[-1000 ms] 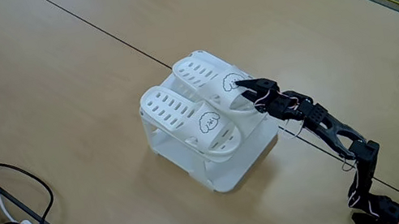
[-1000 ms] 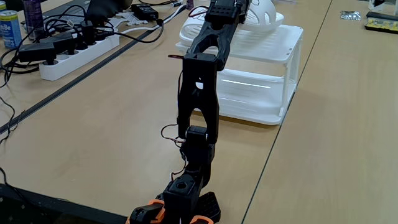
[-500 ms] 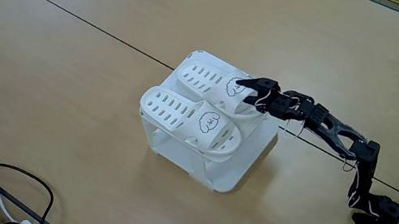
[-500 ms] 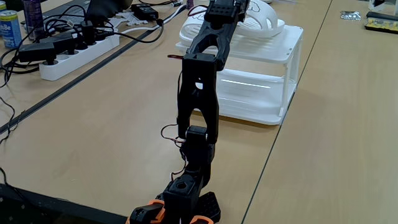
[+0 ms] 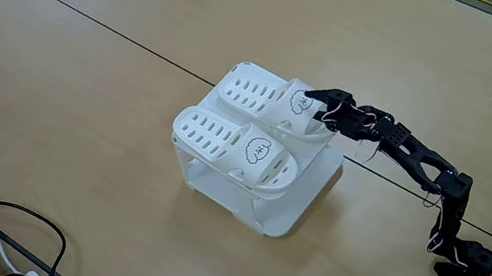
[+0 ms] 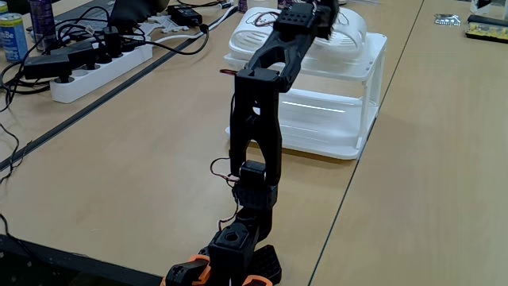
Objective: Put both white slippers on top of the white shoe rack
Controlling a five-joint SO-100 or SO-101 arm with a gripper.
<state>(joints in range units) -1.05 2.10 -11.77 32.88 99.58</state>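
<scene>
The end effector [image 5: 313, 104] sits at the strap of one of the white slippers [image 5: 272, 103]; I cannot tell whether it grips. Both slippers lie side by side atop the white shoe rack [image 5: 280, 215].

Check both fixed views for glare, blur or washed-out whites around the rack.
High fixed view: even, soft light, sharp; slippers stay distinct from the rack. Low fixed view: bright streak inside the rack, whites merge; arm hides the claw.
</scene>
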